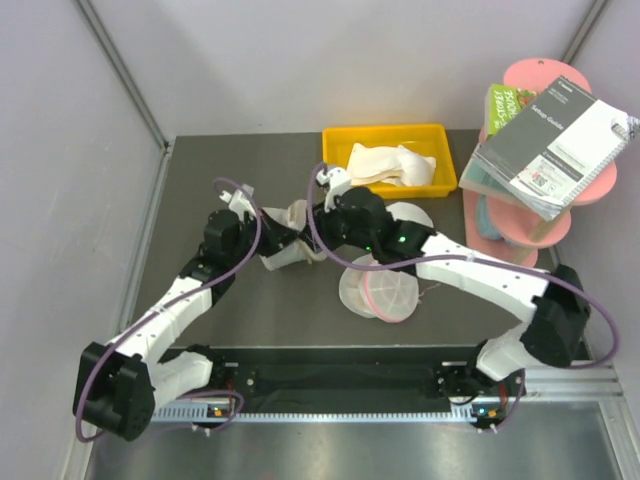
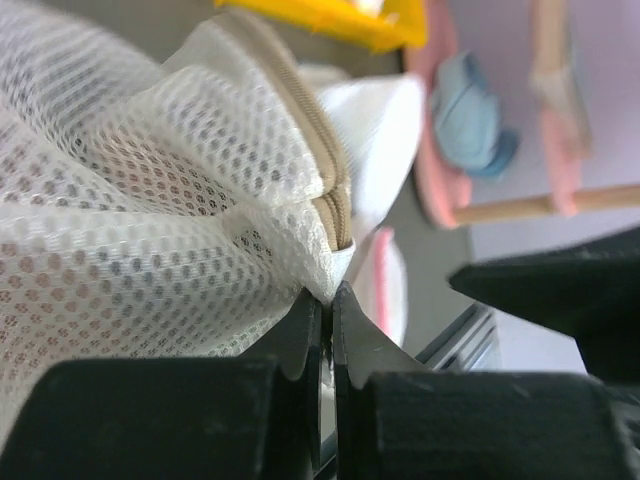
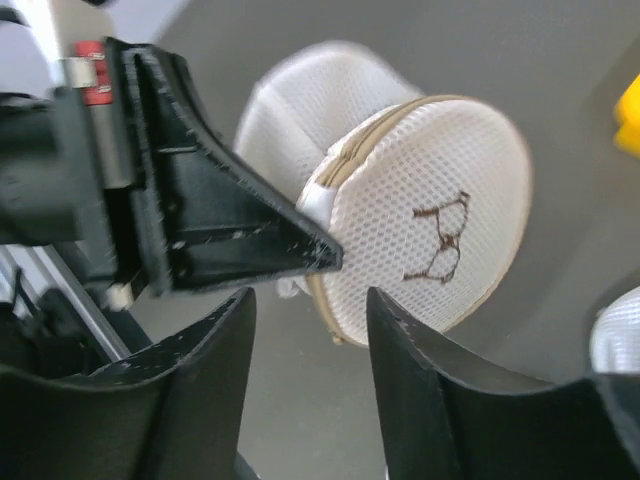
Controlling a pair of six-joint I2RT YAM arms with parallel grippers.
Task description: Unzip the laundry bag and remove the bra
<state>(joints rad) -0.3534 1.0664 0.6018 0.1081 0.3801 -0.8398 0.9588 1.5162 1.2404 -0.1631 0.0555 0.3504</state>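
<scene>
The left claw (image 2: 327, 300) is clamping the laundry bag (image 3: 430, 220) at the zipper (image 2: 325, 170) end, just above its tips. The right claw (image 3: 308, 300) is standing open, the bag just ahead. The light, limp mesh is likely slipping easily; the stiffer zipper is probably offering firmer hold.

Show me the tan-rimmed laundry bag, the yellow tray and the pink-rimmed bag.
laundry bag (image 3: 405, 185), right wrist view, on its mesh face.
yellow tray (image 1: 385, 129), top external view, on its far rim.
pink-rimmed bag (image 1: 385, 293), top external view, on its mesh middle.
</scene>
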